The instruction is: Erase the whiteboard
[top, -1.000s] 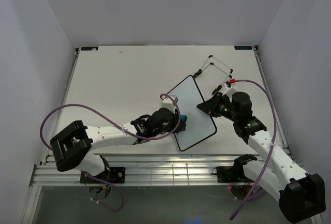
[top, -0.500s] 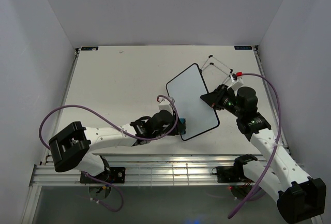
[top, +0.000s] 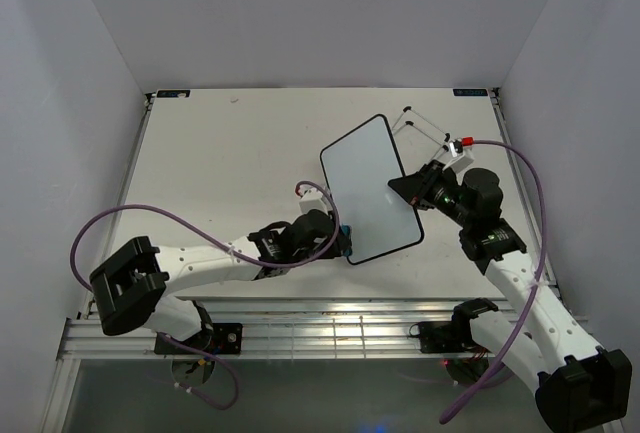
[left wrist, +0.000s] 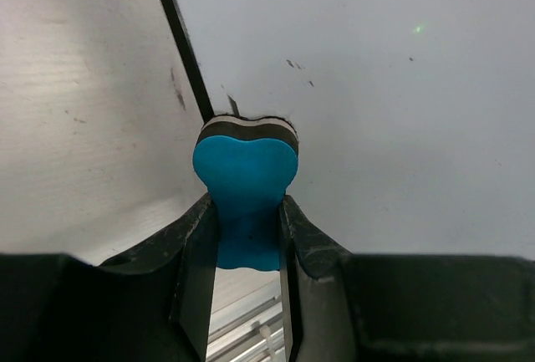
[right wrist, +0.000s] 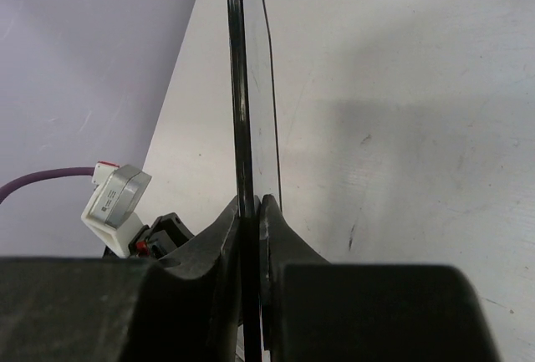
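The whiteboard (top: 368,191), white with a thin black frame, is held tilted above the table, its face blank in the top view. My right gripper (top: 412,191) is shut on its right edge; the right wrist view shows the board edge-on (right wrist: 242,111) between the fingers. My left gripper (top: 343,237) is shut on a blue eraser (left wrist: 246,186) with a dark felt pad. The pad presses on the board's lower left edge (left wrist: 180,36). A few small black specks remain on the surface (left wrist: 297,65).
A pale wire stand (top: 425,133) with black ends sits behind the right gripper near the table's back right. Purple cables loop off both arms. The table's front rail runs below the arms.
The right gripper has lifted and swung the whiteboard up and back toward the stand. The left gripper with the eraser has stayed at the board's lower left edge, shifting slightly.
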You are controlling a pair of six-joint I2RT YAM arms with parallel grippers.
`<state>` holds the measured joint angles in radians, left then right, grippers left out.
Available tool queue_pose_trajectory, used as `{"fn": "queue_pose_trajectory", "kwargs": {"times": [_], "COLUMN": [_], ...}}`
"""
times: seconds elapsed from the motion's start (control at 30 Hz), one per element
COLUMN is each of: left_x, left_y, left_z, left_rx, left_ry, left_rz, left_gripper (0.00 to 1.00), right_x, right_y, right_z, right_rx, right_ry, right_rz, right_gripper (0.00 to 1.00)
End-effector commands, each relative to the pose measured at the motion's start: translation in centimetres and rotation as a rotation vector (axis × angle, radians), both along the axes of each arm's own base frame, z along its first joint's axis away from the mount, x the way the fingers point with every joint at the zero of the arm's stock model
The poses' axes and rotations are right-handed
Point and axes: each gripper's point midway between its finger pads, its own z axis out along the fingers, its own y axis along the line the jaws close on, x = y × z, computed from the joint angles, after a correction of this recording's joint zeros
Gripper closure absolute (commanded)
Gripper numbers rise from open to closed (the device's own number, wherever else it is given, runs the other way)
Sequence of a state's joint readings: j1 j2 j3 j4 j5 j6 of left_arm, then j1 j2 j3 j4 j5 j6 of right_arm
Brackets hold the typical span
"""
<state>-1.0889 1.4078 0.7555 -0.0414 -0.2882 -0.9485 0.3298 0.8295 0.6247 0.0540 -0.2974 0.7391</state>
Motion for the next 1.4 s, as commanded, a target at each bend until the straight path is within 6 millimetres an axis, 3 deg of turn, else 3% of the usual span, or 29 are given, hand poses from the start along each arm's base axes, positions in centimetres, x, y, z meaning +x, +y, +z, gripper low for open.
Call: {"fn": "queue_pose_trajectory", "kwargs": {"times": [0.0, 0.3, 0.43, 0.57, 0.8, 1.03, 1.37], "left_x": [2.8, 5.4, 6.3, 7.3, 8.9, 7.3, 1.8], "left_y": [1.6, 2.6, 2.0, 2.0, 2.8, 2.5, 0.5], "left_z": [1.8, 5.3, 7.5, 8.2, 7.7, 6.1, 2.7], "left_rx": [0.012, -0.040, -0.072, -0.057, 0.012, -0.012, 0.006], "left_ry": [-0.068, -0.168, -0.227, -0.245, -0.230, -0.166, -0.014], "left_rz": [0.077, 0.100, 0.093, 0.112, 0.160, 0.111, -0.012], "left_gripper": [1.00, 1.00, 1.00, 1.00, 1.00, 1.00, 1.00], "right_x": [-3.0, -4.5, -4.9, -5.4, -6.0, -4.8, -2.4], "right_y": [2.4, 2.7, 2.9, 2.9, 2.8, 2.3, 1.7], "right_z": [7.8, 6.6, 5.6, 4.7, 4.9, 5.8, 4.7], "right_rx": [0.238, 0.243, 0.236, 0.235, 0.231, 0.199, 0.120], "right_ry": [-0.118, -0.064, -0.039, -0.020, -0.031, -0.085, -0.107], "right_rz": [0.170, 0.222, 0.244, 0.259, 0.266, 0.213, 0.131], "right_gripper": [0.92, 0.92, 0.92, 0.92, 0.92, 0.92, 0.92]}}
